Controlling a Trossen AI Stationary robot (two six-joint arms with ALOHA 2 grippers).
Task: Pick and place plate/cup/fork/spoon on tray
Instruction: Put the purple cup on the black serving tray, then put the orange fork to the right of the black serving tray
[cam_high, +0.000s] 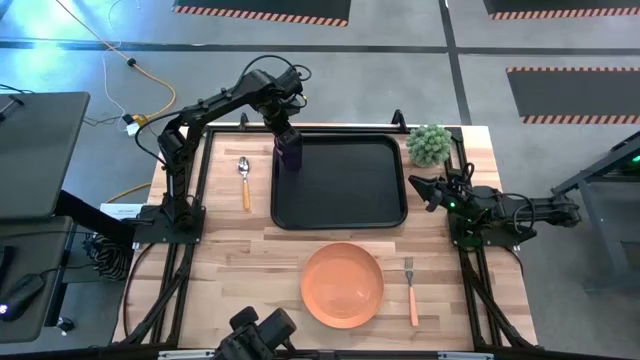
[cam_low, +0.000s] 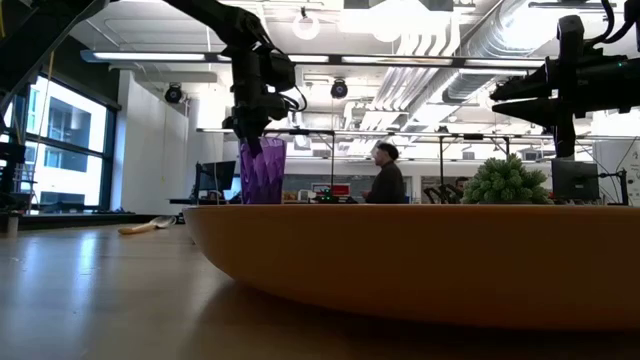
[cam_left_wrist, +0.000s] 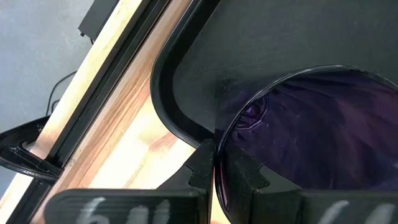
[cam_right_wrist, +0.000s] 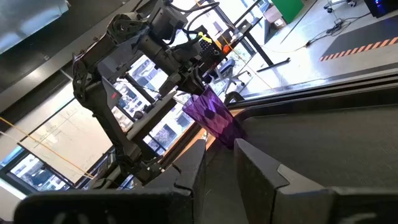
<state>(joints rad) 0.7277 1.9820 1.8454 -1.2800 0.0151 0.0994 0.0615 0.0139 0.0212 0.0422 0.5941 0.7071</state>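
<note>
Right now, sweeping from my left, the spoon (cam_high: 244, 181) lies on the bare tabletop (cam_high: 240, 270) at about nine o'clock from the tray (cam_high: 345, 215), its long axis running six to twelve, bowl toward twelve and orange handle toward six. Next comes my left claw (cam_high: 288, 138), clamped over the rim of the cup (cam_high: 289, 150), one finger inside the wall and one outside as my left wrist camera shows it; the cup stands upright at the tray's ten o'clock corner, and whether its base has touched the tray floor I cannot tell. Further along, the plate (cam_high: 342, 285) sits on the tabletop at six o'clock from the tray, not on it. Just beside the plate at three o'clock lies the fork (cam_high: 411, 290), also aligned six to twelve, tines toward twelve. Last, my right claw (cam_high: 425, 192) waits at three o'clock off the tray with its fingers parted and nothing between them. I judge the job barely started: cup nearly placed; plate, fork and spoon all remain.
</note>
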